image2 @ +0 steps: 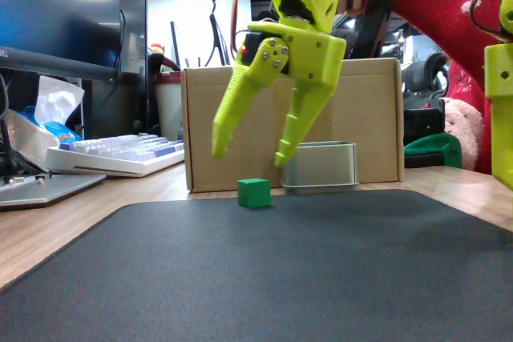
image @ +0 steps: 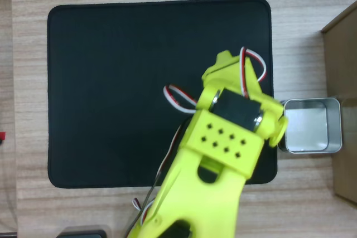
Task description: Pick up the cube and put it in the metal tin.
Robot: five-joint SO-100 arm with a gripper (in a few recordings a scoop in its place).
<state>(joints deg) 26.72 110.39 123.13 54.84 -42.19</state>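
Observation:
In the fixed view a small green cube (image2: 254, 193) rests on the far part of the black mat (image2: 264, 270). My yellow-green gripper (image2: 250, 154) hangs open just above it, one fingertip to the left of the cube and one to the right. Behind the cube stands the shiny metal tin (image2: 319, 166), against the brown box. From overhead the tin (image: 334, 125) lies off the mat's right edge, its pale bottom bare, and my arm (image: 226, 137) hides the cube.
A large brown cardboard box (image2: 369, 118) stands behind the tin; its edge (image: 341, 110) fills the overhead view's right side. A keyboard (image2: 116, 154) and clutter lie at the fixed view's left. A person's red sleeve (image2: 449, 6) is at upper right.

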